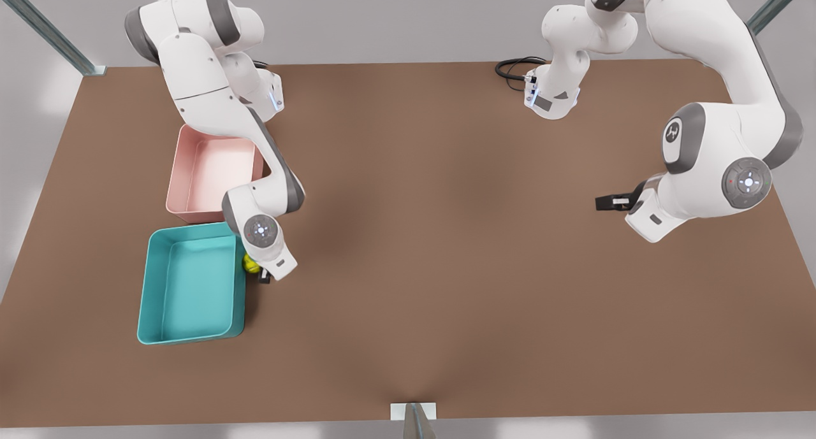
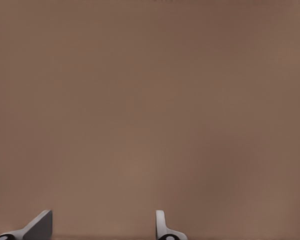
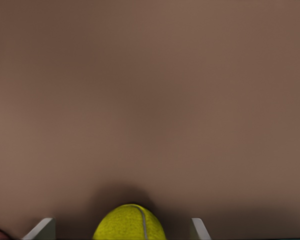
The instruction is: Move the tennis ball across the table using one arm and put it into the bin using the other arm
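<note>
Two arms, two trays and one ball share one table point(image 1: 446, 267). In the front view the teal bin point(image 1: 153, 286) sits near the table's 8 o'clock, and a pink tray point(image 1: 182, 178) stands just beside it at its 12 o'clock. The single ball point(image 1: 250, 264) is at the bin's 2 o'clock, just outside the wall and not in it. Only a yellow-green sliver shows there, since the right gripper point(image 1: 263, 275) and its wrist cover most of it. That gripper is down at the ball. In the right wrist view two pale fingers point(image 3: 42, 229) stand spread on either side of the ball point(image 3: 130, 225), with a brown gap between each finger and the ball, so the claw is released rather than clenched on it. The ball is cut off by the edge of that picture, with a dark shadow around it, and its pale seam is visible. The left gripper point(image 1: 609, 202) waits near the table's 3 o'clock, well apart from the ball and both trays. Its two fingers point(image 2: 40, 227) are parted over bare brown tabletop with nothing between them, and only their tips are in frame. In the front view its dark fingers stick out in plain sight to the left of the arm's white wrist.
</note>
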You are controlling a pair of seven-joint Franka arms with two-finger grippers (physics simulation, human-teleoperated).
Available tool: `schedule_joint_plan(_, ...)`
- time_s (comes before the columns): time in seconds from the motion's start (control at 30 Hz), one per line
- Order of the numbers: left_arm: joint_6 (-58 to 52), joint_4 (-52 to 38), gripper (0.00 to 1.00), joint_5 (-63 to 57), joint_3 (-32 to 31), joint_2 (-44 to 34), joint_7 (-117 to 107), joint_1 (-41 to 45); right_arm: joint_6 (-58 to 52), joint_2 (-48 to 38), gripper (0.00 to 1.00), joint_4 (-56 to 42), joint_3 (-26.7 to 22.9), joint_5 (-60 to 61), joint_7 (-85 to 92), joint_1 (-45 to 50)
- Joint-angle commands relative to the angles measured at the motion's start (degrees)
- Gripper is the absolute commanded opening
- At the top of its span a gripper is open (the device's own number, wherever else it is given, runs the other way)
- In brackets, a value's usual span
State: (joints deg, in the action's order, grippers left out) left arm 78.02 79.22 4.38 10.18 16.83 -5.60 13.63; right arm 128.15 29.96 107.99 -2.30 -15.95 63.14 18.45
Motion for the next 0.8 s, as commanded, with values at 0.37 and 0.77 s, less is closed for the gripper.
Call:
schedule_joint_plan(0.37,0.9,-0.6,1.0,0.1,-0.1,1.1,-4.2,-0.1,4.2,-1.1,1.0,5.6,-2.2,-1.3,27.7,0.1)
schedule_joint_plan(0.77,0.9,-0.6,1.0,0.3,-0.1,1.2,-4.2,-0.1,3.6,-1.8,1.0,7.2,-2.2,-1.2,27.1,0.1)
